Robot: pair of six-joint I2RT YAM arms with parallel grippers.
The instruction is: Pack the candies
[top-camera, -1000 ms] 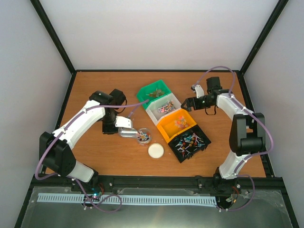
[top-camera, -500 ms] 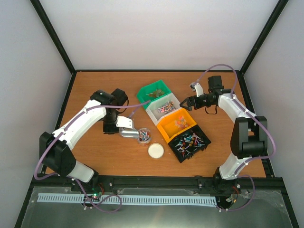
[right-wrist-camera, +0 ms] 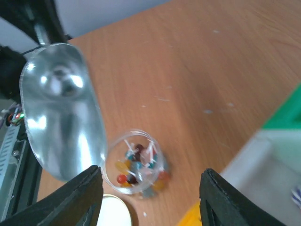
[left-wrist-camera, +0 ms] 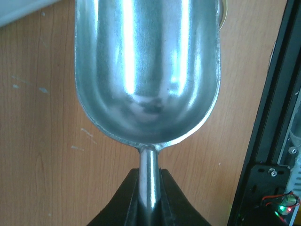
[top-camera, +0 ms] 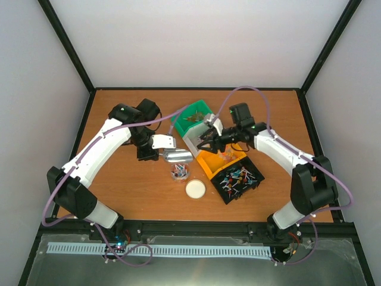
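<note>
The candies (top-camera: 179, 173) lie in a small clear round jar (top-camera: 180, 172) on the table, mixed colours; the right wrist view shows them inside the jar (right-wrist-camera: 136, 165). More candies fill the white bin (top-camera: 199, 142), orange bin (top-camera: 209, 162) and black bin (top-camera: 253, 184). My left gripper (top-camera: 159, 143) is shut on the handle of a metal scoop (top-camera: 177, 157), held just above and behind the jar. The scoop bowl (left-wrist-camera: 148, 70) is empty and its handle (left-wrist-camera: 149, 179) sits between my fingers. My right gripper (top-camera: 202, 143) is open and empty, over the white bin's near-left corner, with the jar beyond its spread fingers (right-wrist-camera: 87, 193).
A green bin (top-camera: 191, 117) heads the diagonal row of bins. The jar's white lid (top-camera: 195, 189) lies flat in front of the jar, also in the right wrist view (right-wrist-camera: 110, 212). The black frame rail runs along the table's near edge (left-wrist-camera: 268, 141).
My right arm has swung left from the far right side to over the white bin. My left gripper has lifted the scoop back from the jar and turned it rightward.
</note>
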